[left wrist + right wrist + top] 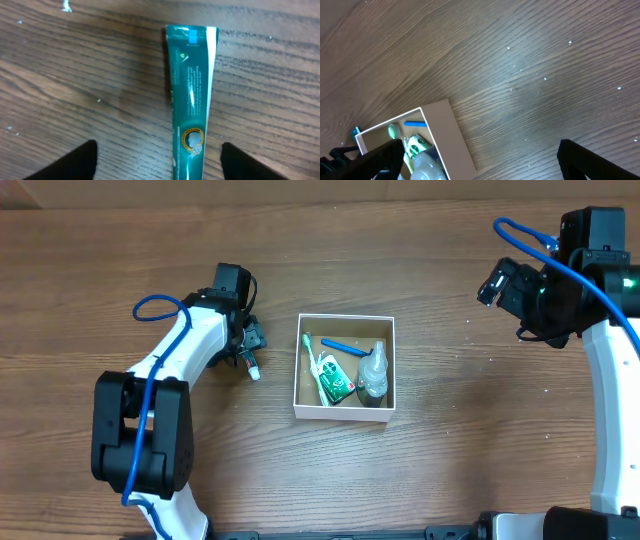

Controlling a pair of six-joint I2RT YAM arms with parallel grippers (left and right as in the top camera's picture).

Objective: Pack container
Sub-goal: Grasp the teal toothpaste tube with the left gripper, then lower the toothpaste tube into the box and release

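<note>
— What takes up most of the view?
— The wooden table (450,470), with the left arm (170,360) bent in from one side and the right arm (610,370) raised at the far edge.
— And the container (341,413)?
— It sits mid-table between the arms, well apart from both. It is upright, with white walls and a brown floor.
— Anything under the left gripper (158,147)?
— A teal toothpaste tube (192,85) lies flat on the wood outside the box. The jaws are spread wide to either side of it and do not touch it.
— The right gripper (481,147)?
— It is also spread apart with nothing between the fingers, and it hovers over bare wood beside the box corner.
— What's inside the box?
— A clear bottle (373,375), a green-and-white pack (335,382), a green toothbrush (309,352) and a small blue stick (345,345).
</note>
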